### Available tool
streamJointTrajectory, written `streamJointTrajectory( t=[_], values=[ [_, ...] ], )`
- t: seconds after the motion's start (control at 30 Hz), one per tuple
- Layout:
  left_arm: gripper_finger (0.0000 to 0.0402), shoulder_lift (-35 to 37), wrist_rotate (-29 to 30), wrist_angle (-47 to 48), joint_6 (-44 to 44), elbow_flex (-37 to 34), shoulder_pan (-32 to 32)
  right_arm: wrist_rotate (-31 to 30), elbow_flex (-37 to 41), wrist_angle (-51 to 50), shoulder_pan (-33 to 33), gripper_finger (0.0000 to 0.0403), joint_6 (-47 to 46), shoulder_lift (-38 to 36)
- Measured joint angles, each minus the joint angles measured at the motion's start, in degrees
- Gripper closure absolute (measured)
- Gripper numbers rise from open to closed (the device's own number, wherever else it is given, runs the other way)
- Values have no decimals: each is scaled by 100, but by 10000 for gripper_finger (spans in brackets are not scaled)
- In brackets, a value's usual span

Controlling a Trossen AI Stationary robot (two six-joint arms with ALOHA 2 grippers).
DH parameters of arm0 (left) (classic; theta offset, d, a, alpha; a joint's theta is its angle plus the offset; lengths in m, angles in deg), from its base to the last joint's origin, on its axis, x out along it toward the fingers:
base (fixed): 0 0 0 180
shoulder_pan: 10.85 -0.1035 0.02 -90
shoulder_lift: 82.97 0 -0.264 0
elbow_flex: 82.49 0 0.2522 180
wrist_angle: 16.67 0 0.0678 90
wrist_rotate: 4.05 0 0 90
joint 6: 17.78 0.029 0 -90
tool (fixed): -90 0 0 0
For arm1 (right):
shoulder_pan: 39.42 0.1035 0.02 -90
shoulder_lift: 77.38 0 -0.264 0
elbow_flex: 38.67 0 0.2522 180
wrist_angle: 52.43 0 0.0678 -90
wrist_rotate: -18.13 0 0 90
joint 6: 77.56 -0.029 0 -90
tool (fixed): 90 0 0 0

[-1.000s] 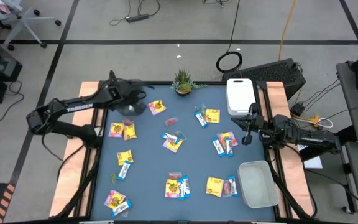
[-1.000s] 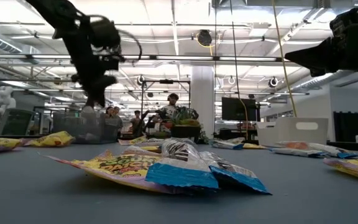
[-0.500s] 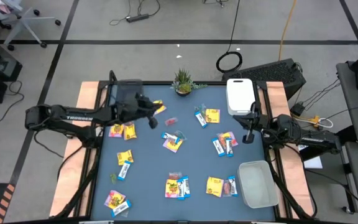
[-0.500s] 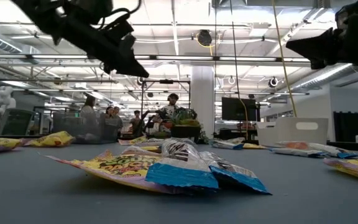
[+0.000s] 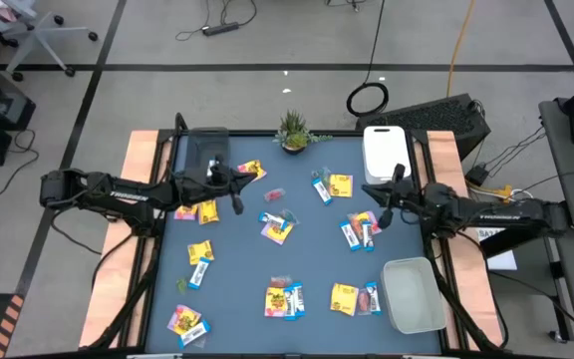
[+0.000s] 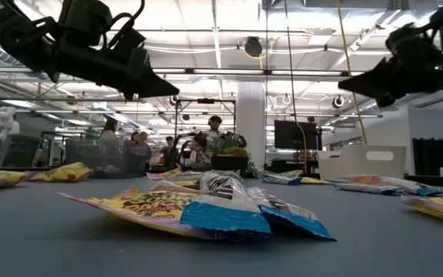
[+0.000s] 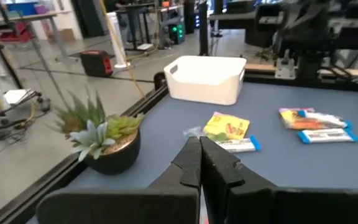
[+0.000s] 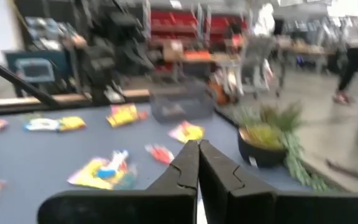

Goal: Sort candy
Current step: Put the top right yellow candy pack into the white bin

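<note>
Dark left claw [image 5: 235, 202], clenched empty, hovers at the blue bench's [image 5: 237, 289] far left; the yellow-and-blue wrapped candy [image 5: 277, 226] lies just right of it, nearer this arm. Right claw [image 5: 384, 217], clenched, hangs beside the white bin [image 5: 386, 152]. Wrist views alone show touching fingertips.

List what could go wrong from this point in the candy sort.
1. Both the left gripper and the right gripper are shut and empty above the mat; either would likely need to open before a pick.
2. The yellow packet lies under other wrappers mid-table, so one grab might lift mixed candy.
</note>
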Motion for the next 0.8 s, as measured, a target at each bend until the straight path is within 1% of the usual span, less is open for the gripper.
streamJointTrajectory(
  t=[0.1,0.2,0.3,0.47,0.6,0.63,0.7,0.8],
  values=[
    [399,0,-131,-87,0,0,-93,-144,-307,-155,-2,398,-218,592],
    [399,2,-153,-313,-1,0,-186,-313,-779,-639,-38,375,-301,1155],
    [399,2,-165,-389,-63,0,-243,-427,-1315,-1408,-153,342,-303,1748],
    [399,2,-415,-381,-157,0,-246,-414,-2100,-2667,-385,278,-467,2722],
    [399,2,-571,-375,-153,0,-242,-411,-2519,-3154,-568,230,-513,3491],
    [399,2,-606,-355,-153,0,-244,-371,-2601,-3186,-623,219,-509,3679],
    [399,2,-752,-325,-155,0,-244,-93,-2748,-3232,-751,201,-489,4048],
    [399,2,-963,-324,-153,0,-240,234,-2966,-3242,-920,181,-343,4595]
  ],
)
